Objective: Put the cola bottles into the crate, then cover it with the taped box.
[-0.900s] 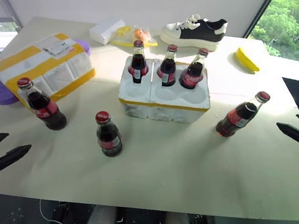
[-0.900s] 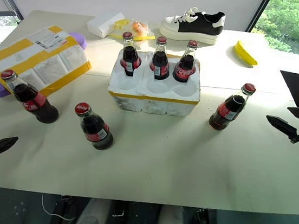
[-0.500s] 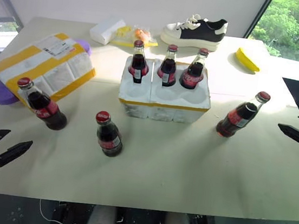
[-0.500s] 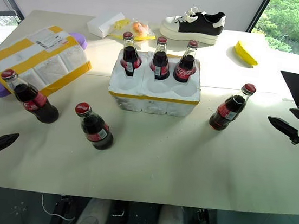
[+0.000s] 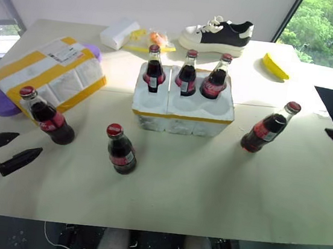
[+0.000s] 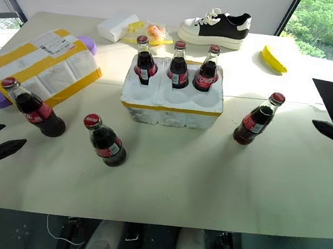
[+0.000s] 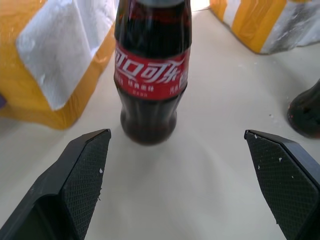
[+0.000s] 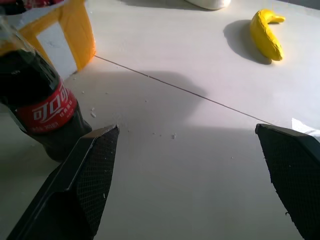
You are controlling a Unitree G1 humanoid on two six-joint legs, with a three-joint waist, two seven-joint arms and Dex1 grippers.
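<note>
Left hand (image 5: pixel 12 150), fingers spread, near leftmost cola bottle (image 5: pixel 44 117).

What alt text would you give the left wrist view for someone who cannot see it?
A cola bottle with a red label stands on a pale table, straight ahead between the left gripper and its wide-open black jaws. Behind it sits a box with yellow tape stripes; another bottle peeks in at one edge.

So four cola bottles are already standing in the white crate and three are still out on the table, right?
Not quite. The crate holds three cola bottles, all in its back row, with the front holes empty; the left eye view shows this. Three more do stand out on the table.
</note>
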